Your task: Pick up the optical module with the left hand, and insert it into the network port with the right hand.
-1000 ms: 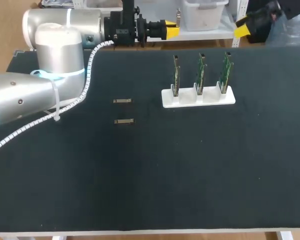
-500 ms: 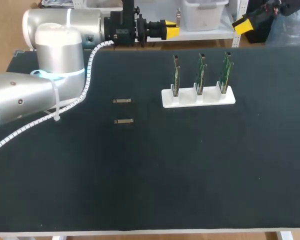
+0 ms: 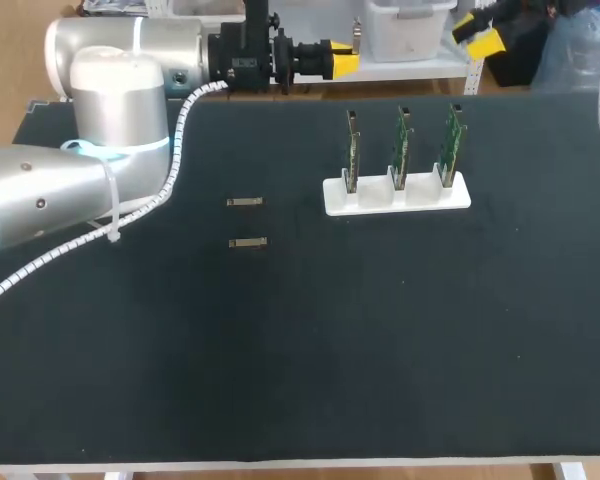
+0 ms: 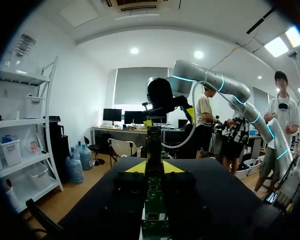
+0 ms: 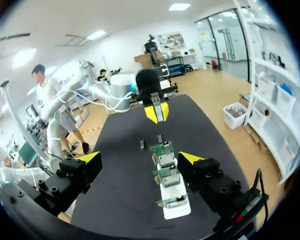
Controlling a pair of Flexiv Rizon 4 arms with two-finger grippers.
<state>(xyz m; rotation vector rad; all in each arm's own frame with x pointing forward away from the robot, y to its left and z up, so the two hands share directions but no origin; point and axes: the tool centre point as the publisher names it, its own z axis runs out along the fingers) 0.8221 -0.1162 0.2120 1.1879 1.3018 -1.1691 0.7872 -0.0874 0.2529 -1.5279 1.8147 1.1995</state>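
1. Nearest you, the black table (image 3: 300,380) filled the lower half of the head view.
2. Your left arm (image 3: 40,200) came in at the left edge, its silver links crossing the upper left of the frame.
3. The nearer optical module (image 3: 248,242) lay flat on the table, left of centre. No gripper was touching it.
4. The farther optical module (image 3: 245,202) lay just beyond it and parallel to it, also untouched. In the right wrist view both modules (image 5: 142,145) (image 5: 159,138) showed ahead of the fingers, past the boards.
5. To the right of the modules, well apart from them, a white holder (image 3: 397,195) stood with three green boards (image 3: 401,148) upright in a row. I could not make out a port on them.
6. Your left gripper (image 3: 344,62) hung at the table's far edge, top centre. Its yellow tips were closed on a small object.
7. Your right gripper (image 3: 477,28) was at the upper right, beyond the far edge. In its own wrist view its fingers (image 5: 90,159) were spread wide and held nothing, and the holder (image 5: 175,202) lay below, between them.
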